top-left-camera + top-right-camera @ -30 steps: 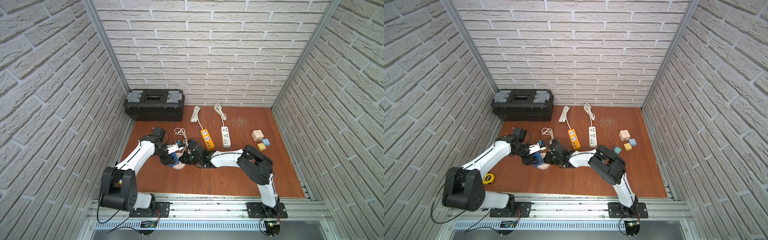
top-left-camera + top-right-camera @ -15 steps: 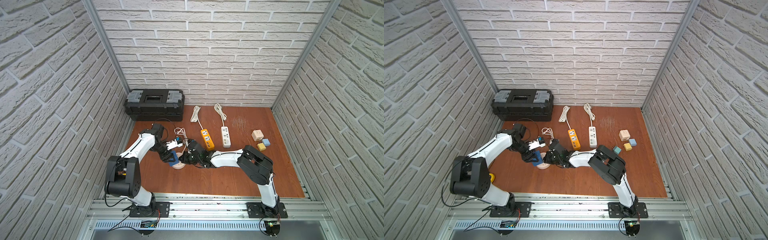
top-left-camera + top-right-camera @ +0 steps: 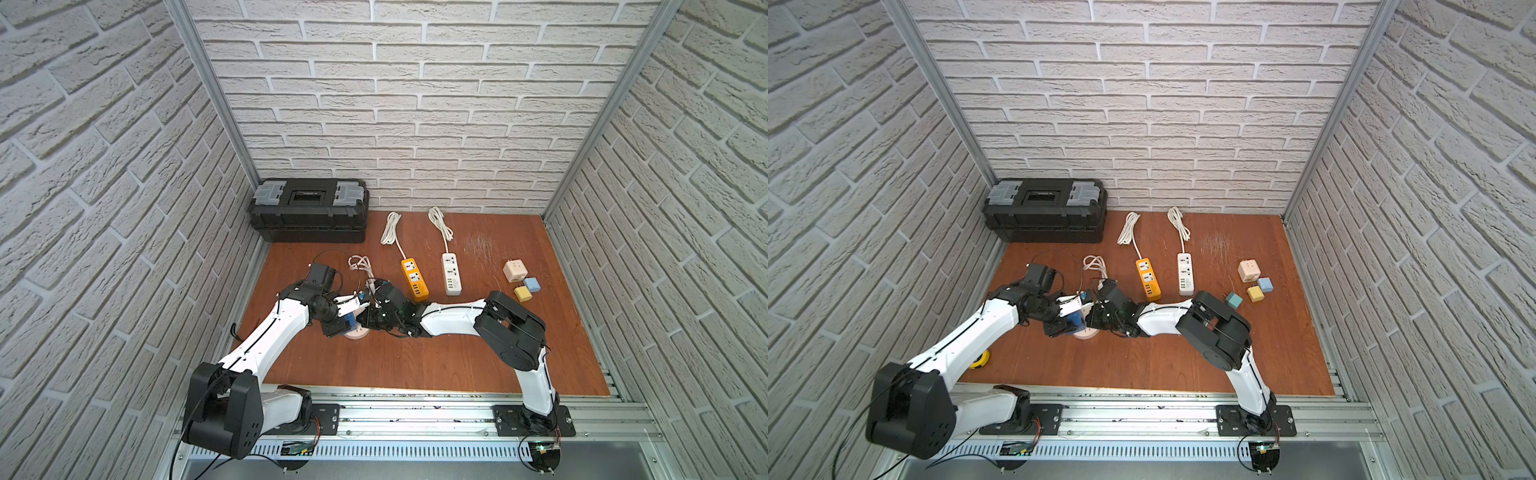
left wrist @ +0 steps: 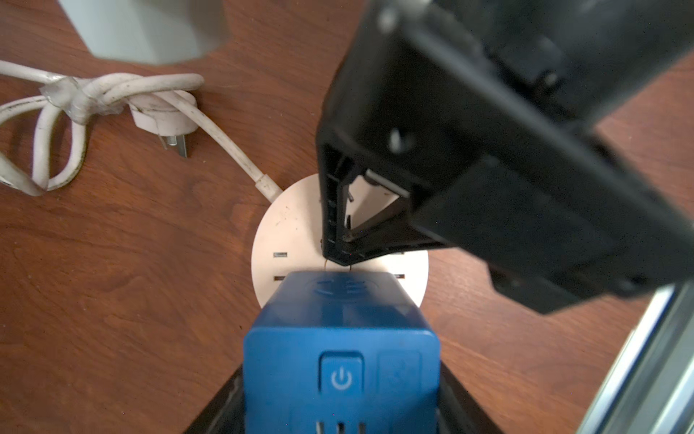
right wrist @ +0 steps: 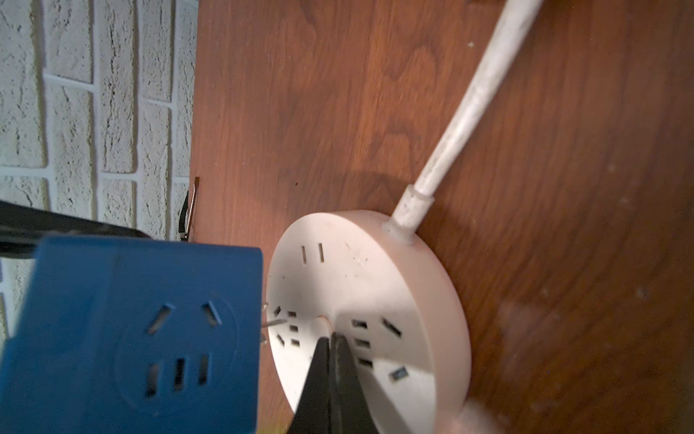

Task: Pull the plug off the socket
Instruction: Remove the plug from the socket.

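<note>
A black plastic toolbox (image 3: pixel 309 210) with grey latches stands on the brown wooden tabletop (image 3: pixel 457 353). Right of it lie an orange power strip (image 3: pixel 414 279), then a white power strip (image 3: pixel 451 274). Farther right of the toolbox cluster a cream cube adapter (image 3: pixel 515 271), a light-blue cube (image 3: pixel 531 284) and a yellow cube (image 3: pixel 523 294); a teal cube (image 3: pixel 1234 300) shows in a top view.

toolbox (image 3: pixel 309 210) 1 | power strips (image 3: pixel 414 284) (image 3: pixel 451 279) 2 | round socket (image 5: pixel 360 285) 1 | blue plug (image 4: pixel 340 357) 1 | cube adapters (image 3: pixel 1249 270) (image 3: pixel 1265 284) (image 3: pixel 1255 293) (image 3: pixel 1234 300) 4
</note>
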Controlling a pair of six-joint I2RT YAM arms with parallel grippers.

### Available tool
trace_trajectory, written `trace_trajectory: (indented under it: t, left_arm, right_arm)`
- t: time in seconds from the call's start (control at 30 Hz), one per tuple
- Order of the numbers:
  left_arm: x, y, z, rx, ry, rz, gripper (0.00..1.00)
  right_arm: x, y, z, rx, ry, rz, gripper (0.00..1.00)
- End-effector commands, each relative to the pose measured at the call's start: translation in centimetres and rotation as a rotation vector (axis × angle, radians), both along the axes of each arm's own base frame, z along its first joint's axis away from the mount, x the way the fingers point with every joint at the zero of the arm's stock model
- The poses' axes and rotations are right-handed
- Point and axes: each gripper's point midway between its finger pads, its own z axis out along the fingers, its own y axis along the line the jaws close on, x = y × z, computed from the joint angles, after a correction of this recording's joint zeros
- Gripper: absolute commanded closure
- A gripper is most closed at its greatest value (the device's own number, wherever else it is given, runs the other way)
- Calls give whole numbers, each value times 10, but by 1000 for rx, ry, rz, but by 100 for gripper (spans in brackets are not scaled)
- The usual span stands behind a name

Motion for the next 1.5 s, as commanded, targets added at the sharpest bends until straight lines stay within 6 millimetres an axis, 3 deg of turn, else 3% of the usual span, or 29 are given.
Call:
trace_trajectory:
  t: [0.0, 0.27, 0.53, 0.67, 0.77, 0.93, 1.17, 1.47]
  left_arm:
    - [18, 13, 2, 122, -164, 15, 100]
    - [11, 9, 6, 80, -99, 14, 100]
    - [6, 8, 13, -92, 225, 71, 100]
    - [7, 7, 12, -116, 302, 85, 100]
    - [10, 8, 12, -106, 267, 91, 100]
    - [15, 11, 8, 21, 48, 61, 100]
    - [15, 6, 26, 57, -156, 24, 100]
    - [13, 5, 24, -3, -41, 43, 100]
  right_arm:
    - [-46, -77, -107, -374, 243, -77, 97]
    - [-46, -78, -108, -379, 247, -85, 97]
    - [-47, -79, -110, -384, 249, -84, 97]
    - [-47, -81, -111, -392, 250, -87, 97]
    - [-47, -82, -110, -397, 248, -90, 97]
    - [-46, -82, -110, -399, 247, -91, 98]
    - [-47, -85, -111, -407, 251, -101, 97]
    - [-47, -86, -111, -407, 247, -107, 97]
